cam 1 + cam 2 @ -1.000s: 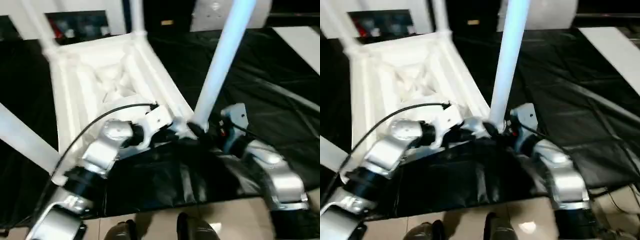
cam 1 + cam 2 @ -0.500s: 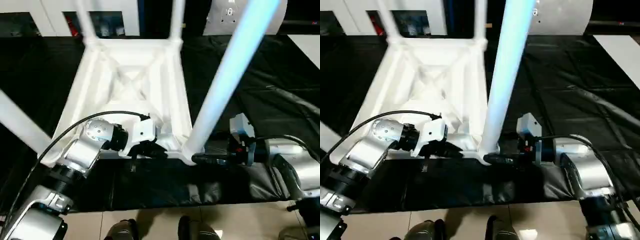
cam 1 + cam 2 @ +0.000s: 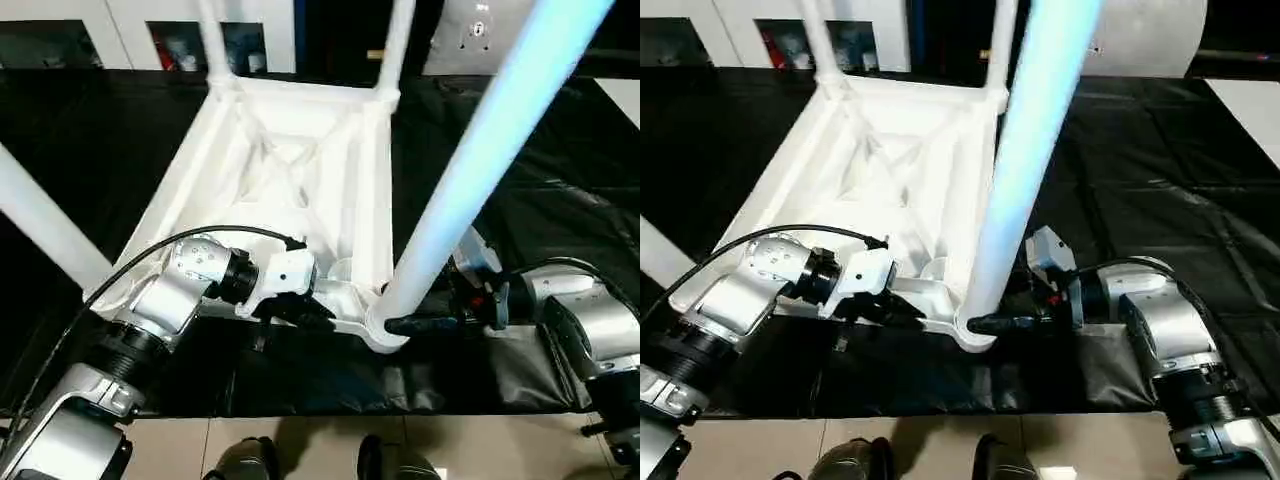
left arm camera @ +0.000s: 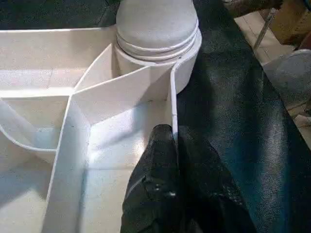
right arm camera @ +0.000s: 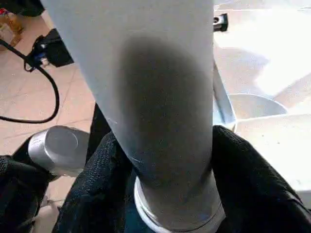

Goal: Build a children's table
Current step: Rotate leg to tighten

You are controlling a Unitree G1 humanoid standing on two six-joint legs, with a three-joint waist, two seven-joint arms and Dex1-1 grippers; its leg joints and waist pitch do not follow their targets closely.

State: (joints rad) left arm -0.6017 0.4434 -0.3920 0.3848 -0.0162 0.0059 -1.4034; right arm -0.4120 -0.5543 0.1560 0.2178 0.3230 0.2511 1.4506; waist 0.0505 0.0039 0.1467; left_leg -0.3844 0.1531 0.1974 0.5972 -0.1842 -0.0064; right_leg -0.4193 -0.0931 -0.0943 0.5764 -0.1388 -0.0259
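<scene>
The children's table [image 3: 300,170] lies upside down on the black padded surface, its X-ribbed underside facing up. Legs stand in its corner sockets: two at the far side [image 3: 213,40], one at the left [image 3: 40,235], and the near right leg [image 3: 480,150] rising steeply toward me. My left gripper [image 3: 318,312] is shut on the top's thin near rim [image 4: 172,104], close to that leg's socket [image 4: 155,53]. My right gripper [image 5: 165,141] reaches in from the right, its fingers [image 5: 92,179] pressed on both sides of the leg's base [image 5: 160,97].
The black padded surface [image 3: 560,180] ends at its near edge just in front of the table, with tiled floor [image 3: 480,450] and my feet [image 3: 250,462] below. A black cable [image 3: 130,275] loops over my left forearm. White cabinets [image 3: 130,20] stand at the back.
My right gripper's fingers have closed in around the base of the near right leg. The left gripper has kept its hold on the rim. The camera has shifted.
</scene>
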